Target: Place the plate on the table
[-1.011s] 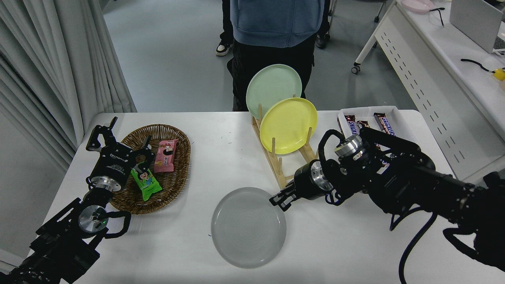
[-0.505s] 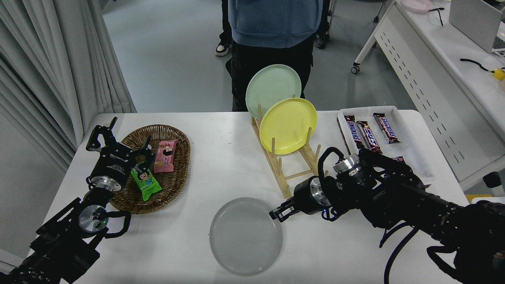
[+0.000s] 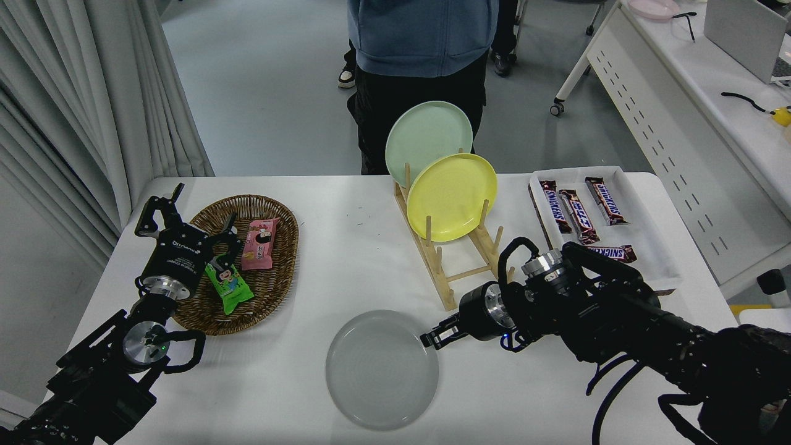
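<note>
The light-grey plate (image 3: 382, 369) lies low and almost flat over the white table (image 3: 346, 247) near its front edge. My right gripper (image 3: 431, 338) comes in from the right and is shut on the plate's right rim. I cannot tell whether the plate rests fully on the table. My left gripper (image 3: 196, 213) is parked at the lower left, open and empty, beside the wicker basket (image 3: 281, 272).
A wooden rack (image 3: 445, 272) behind the gripper holds a yellow plate (image 3: 452, 196) and a pale green plate (image 3: 420, 133). The basket holds snack packets. A white tray (image 3: 642, 228) with chocolate bars is at the right. A person (image 3: 420, 55) stands at the far side.
My right gripper has moved down and toward the table's front with the grey plate, which has shifted slightly left and lower. The left arm has not moved.
</note>
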You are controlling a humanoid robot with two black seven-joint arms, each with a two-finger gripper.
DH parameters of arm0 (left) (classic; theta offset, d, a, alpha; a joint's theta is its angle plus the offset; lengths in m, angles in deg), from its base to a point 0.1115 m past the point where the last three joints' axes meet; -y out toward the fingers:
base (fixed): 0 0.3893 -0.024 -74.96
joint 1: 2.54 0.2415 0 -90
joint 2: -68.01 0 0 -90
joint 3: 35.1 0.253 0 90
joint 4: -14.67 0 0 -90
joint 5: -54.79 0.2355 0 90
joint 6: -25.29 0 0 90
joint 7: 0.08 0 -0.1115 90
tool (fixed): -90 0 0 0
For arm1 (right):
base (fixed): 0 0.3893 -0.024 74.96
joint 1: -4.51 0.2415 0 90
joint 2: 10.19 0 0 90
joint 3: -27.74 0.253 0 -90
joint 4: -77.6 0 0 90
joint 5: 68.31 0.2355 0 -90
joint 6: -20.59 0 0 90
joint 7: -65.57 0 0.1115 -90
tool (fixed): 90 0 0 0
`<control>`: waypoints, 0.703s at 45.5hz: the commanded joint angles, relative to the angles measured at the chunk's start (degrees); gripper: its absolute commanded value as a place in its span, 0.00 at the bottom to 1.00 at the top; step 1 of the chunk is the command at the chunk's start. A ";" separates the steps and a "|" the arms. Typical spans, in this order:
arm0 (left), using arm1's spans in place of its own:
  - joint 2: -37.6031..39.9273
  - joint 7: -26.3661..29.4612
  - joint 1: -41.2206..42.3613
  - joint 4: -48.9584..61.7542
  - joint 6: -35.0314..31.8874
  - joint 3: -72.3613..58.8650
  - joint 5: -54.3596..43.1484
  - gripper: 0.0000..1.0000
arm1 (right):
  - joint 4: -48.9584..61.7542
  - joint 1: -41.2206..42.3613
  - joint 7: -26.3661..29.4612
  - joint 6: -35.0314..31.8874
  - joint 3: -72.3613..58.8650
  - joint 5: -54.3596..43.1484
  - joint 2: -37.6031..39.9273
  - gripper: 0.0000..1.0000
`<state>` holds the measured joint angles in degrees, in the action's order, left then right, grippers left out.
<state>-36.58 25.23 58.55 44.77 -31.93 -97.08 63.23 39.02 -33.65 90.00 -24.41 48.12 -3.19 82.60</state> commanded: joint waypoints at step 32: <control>0.00 0.00 0.00 -0.04 0.00 0.02 0.00 1.00 | 1.13 -0.86 0.09 0.00 0.28 -0.61 0.02 0.00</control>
<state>-36.58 25.23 58.54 44.75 -31.93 -97.08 63.23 39.95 -34.38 90.08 -24.41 48.43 -3.55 82.53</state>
